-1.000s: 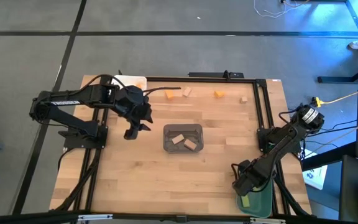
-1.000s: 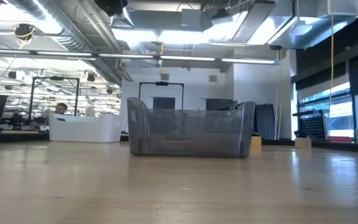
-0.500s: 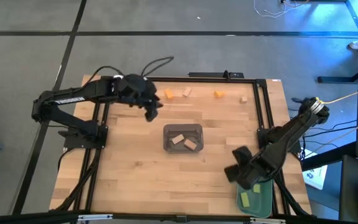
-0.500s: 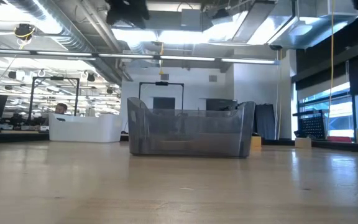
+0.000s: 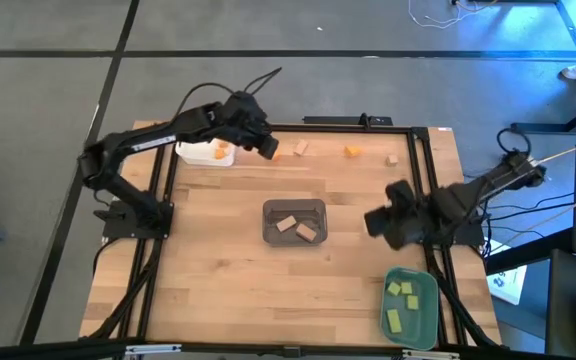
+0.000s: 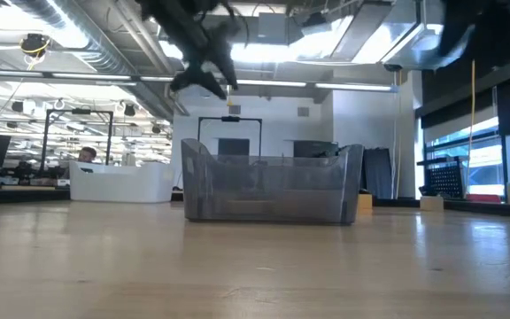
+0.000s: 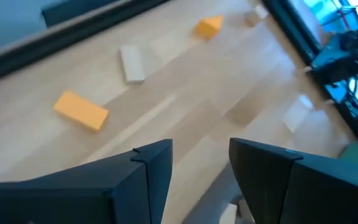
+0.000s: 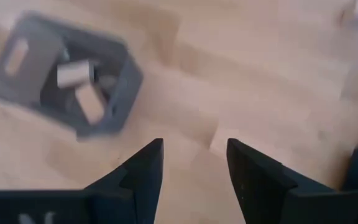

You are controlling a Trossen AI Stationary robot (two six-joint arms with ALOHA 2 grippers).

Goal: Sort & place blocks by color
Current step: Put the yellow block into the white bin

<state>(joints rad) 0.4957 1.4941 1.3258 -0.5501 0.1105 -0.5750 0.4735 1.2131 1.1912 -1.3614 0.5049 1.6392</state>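
Both grippers are open and hold nothing. My left gripper (image 5: 267, 147) hovers near the table's far edge, just left of an orange bar (image 5: 274, 151); the left wrist view shows that orange bar (image 7: 81, 111), a tan bar (image 7: 131, 63), an orange cube (image 7: 208, 25) and a tan cube (image 7: 250, 18) lying flat on the wood beyond its fingers (image 7: 201, 155). My right gripper (image 5: 377, 222) is right of the grey tray (image 5: 295, 222), which holds tan blocks (image 8: 76, 74). Yellow-green blocks (image 5: 401, 300) lie in the teal tray (image 5: 430, 315). An orange block (image 5: 223, 155) lies in the white tray (image 5: 196, 152).
A black frame rail (image 5: 363, 124) runs along the far edge, and another black rail (image 5: 423, 170) runs down the right side. Bare wood lies between the grey tray and the near edge. In the low view the grey tray (image 6: 271, 182) stands mid-table, with my left arm (image 6: 200, 53) above it.
My left gripper has swung from left of the grey tray toward the far edge and to the right, ending beside the orange bar. My right gripper has left the teal tray at the near right corner and moved toward the far edge, ending right of the grey tray.
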